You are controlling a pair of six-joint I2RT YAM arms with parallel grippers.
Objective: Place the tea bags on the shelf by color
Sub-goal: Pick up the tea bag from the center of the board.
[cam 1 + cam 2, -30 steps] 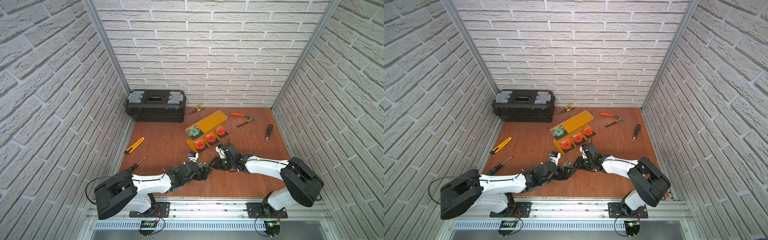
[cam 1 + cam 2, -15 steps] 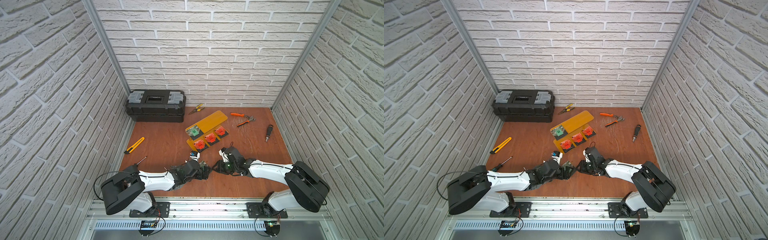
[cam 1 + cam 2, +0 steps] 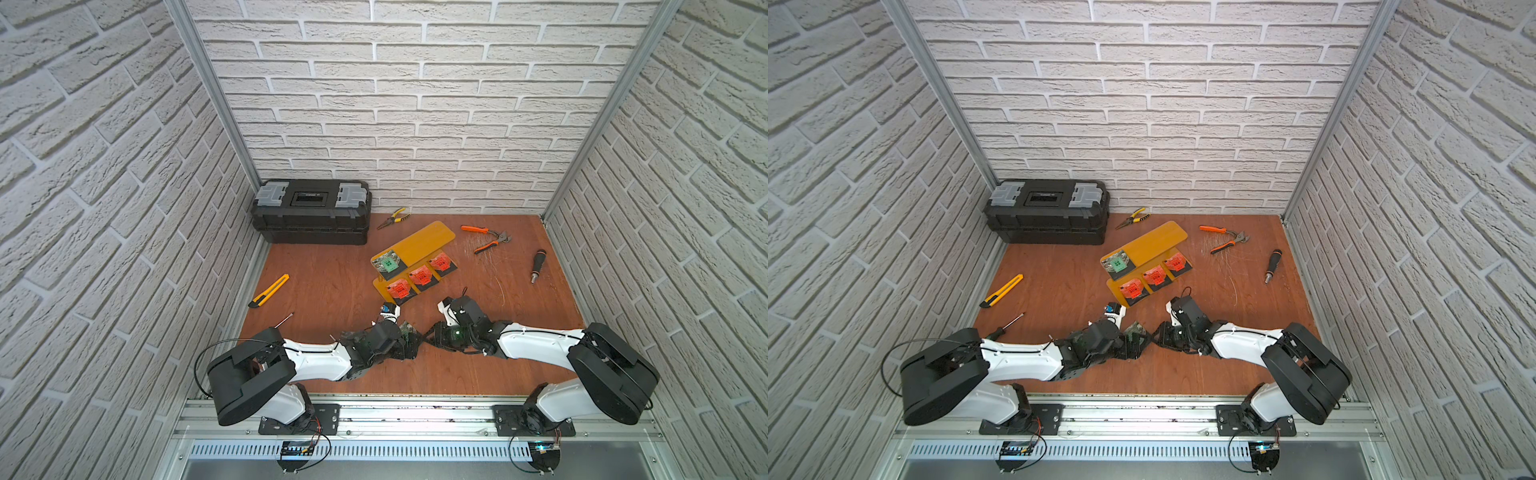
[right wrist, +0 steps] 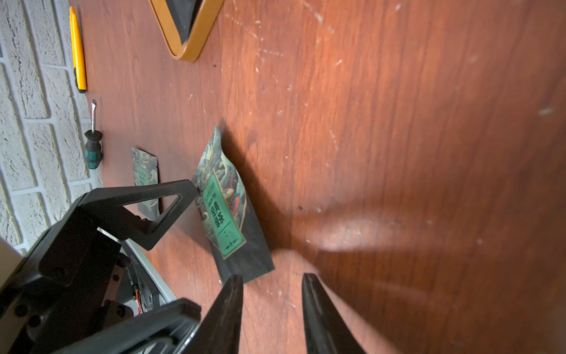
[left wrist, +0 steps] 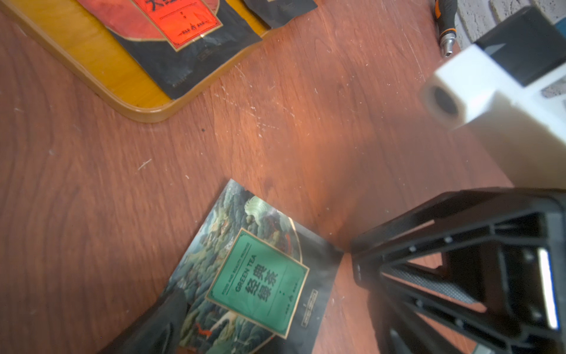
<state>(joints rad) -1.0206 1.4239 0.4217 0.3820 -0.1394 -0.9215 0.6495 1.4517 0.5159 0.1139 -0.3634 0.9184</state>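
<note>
**Both tools at the loose green tea bag**

We find the two arms meeting low over the near middle of the counter [image 3: 332,299], just in front of the shelf [image 3: 428,239]. Between them sits a green tea bag [image 5: 257,275], label up and propped at a tilt. It is on the counter, apart from the shelf.

Left tool [image 3: 411,341]: jaws spread wide. In the right wrist view, one of its fingertips [image 4: 191,186] touches the edge of the bag. The jaws are not closed on it.

Right tool [image 4: 272,277]: jaws partly spread, with bare counter showing between them, so we see nothing gripped. One tip sits at the bag's nearest corner; we cannot tell whether it touches.

Other task items:
- A second green tea bag [image 4: 145,171] lies flat on the counter beyond the left tool, near a screwdriver [image 4: 92,147].
- A third green tea bag [image 3: 388,262] rests on the shelf's upper plate, at the end nearer the toolbox [image 3: 311,212].
- Three orange-red tea bags [image 3: 420,275] lie in a row on the lower plate.
</note>
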